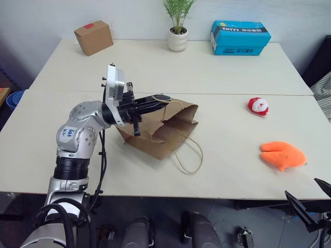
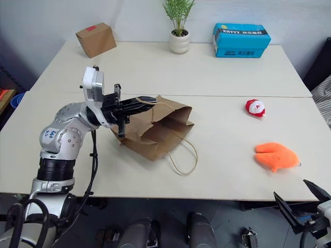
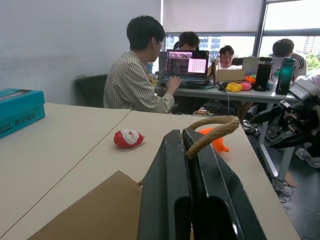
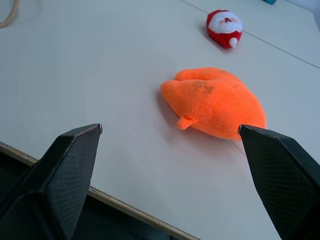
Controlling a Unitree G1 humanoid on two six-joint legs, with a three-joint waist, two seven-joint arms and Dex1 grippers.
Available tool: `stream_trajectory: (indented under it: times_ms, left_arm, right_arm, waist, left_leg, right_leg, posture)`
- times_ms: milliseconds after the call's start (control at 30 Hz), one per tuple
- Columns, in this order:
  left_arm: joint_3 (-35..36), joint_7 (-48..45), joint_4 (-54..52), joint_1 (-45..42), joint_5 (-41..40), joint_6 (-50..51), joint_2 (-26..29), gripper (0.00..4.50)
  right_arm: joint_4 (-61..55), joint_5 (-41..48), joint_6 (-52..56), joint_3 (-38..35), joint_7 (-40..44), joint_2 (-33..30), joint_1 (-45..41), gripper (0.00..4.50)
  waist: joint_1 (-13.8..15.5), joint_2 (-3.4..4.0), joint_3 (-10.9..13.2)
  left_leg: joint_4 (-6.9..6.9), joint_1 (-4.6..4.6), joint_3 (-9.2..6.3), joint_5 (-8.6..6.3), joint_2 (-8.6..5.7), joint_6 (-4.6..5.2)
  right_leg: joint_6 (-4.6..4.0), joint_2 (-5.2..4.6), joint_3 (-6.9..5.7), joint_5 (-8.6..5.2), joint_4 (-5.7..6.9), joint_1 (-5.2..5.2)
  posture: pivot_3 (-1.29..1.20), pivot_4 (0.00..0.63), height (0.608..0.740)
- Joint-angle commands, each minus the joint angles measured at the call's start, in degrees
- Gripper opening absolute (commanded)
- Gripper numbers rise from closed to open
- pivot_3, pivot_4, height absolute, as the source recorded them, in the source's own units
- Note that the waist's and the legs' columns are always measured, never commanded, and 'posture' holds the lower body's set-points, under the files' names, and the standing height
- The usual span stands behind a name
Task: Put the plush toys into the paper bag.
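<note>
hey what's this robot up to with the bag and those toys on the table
It is packing plush toys into a paper bag. The left pincer is shut on one of the bag's cord handles, holding it up at the bag's mouth, which faces the toys. The right pincer is open, near the table's front edge and pointing at the orange toy. That toy and the small red-and-white toy both lie on the table, so neither is in the bag yet.

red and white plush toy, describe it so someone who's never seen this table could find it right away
Start at the white table and go to its right half, past the lying paper bag. The red and white plush toy sits near the seam between the two tabletops, farther from the robot than the flat orange plush toy. It is the smaller, rounder one, with a Santa face.
</note>
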Motion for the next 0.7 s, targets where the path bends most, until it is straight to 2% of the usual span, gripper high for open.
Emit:
stream_trajectory:
  times_ms: [33, 200, 267, 367, 500, 600, 700]
  left_arm:
    - [0.3, 0.5, -2.5, -0.2, -0.3, 0.6, 0.6, 0.00]
    - [0.9, 1.9, -4.3, 0.0, -0.8, 1.4, 1.1, 0.00]
    - [1.0, 2.4, -5.0, 0.5, -0.9, 1.8, 1.2, 0.00]
    - [0.8, 2.5, -5.6, 0.8, -0.5, 1.9, 1.6, 0.00]
    - [1.0, 2.6, -5.5, -0.2, -0.8, 2.3, 1.9, 0.00]
    - [1.3, 2.5, -5.5, -0.6, -1.1, 2.5, 2.1, 0.00]
    - [1.6, 2.6, -5.8, -0.5, -1.8, 2.9, 1.9, 0.00]
  right_arm:
    - [4.3, -4.4, 4.4, 2.4, -0.9, -9.1, -6.9, 4.47]
    - [21.2, -12.5, 11.3, 11.9, -2.1, -20.6, -21.5, 4.47]
    - [28.2, -14.5, 11.1, 17.4, 1.5, -23.4, -26.5, 4.10]
    - [35.2, -15.6, 11.1, 22.5, 4.4, -25.0, -32.7, 3.21]
    - [38.2, -15.3, 10.8, 24.7, 6.9, -26.1, -36.6, 1.90]
    - [35.7, -11.9, 8.8, 23.4, 11.1, -25.7, -36.5, 1.00]
    - [22.0, 1.7, 10.6, 20.6, 20.7, -22.5, -33.6, 0.41]
  waist:
    - [-0.2, -0.01, 0.0]
    - [1.1, 0.01, 0.0]
    - [1.4, 0.00, 0.0]
    - [1.4, -0.04, 0.0]
    - [1.3, -0.44, -0.1]
    - [1.4, -0.51, -0.1]
    - [1.3, -0.51, -0.1]
  left_leg:
    - [0.02, 0.00, 0.09, 0.01, -0.01, 0.06]
    - [0.00, -0.15, -0.17, 0.18, 0.01, -0.07]
    - [0.02, -0.16, -0.14, 0.21, -0.01, -0.04]
    - [0.06, -0.12, -0.13, 0.23, -0.03, 0.03]
    - [0.13, -0.04, -0.13, 0.26, -0.06, 0.11]
    - [0.14, -0.04, -0.14, 0.26, -0.05, 0.11]
    - [0.12, -0.07, -0.17, 0.25, -0.01, 0.04]
  right_leg:
    - [0.03, -0.02, 0.06, 0.05, -0.02, -0.01]
    - [-0.13, 0.06, -0.15, -0.05, 0.05, -0.09]
    - [-0.13, 0.06, -0.15, -0.05, 0.04, -0.09]
    - [-0.08, 0.07, -0.21, -0.02, -0.02, 0.02]
    - [0.05, 0.02, -0.20, 0.06, -0.07, 0.17]
    - [0.07, -0.02, -0.17, 0.07, -0.07, 0.18]
    - [0.05, 0.02, -0.18, 0.06, -0.06, 0.14]
  posture:
    - [0.00, 0.150, 0.740]
    - [0.00, 0.150, 0.740]
    - [0.00, 0.150, 0.740]
    - [0.00, 0.150, 0.740]
    - [0.00, 0.150, 0.740]
    - [0.00, 0.150, 0.740]
    - [0.00, 0.150, 0.740]
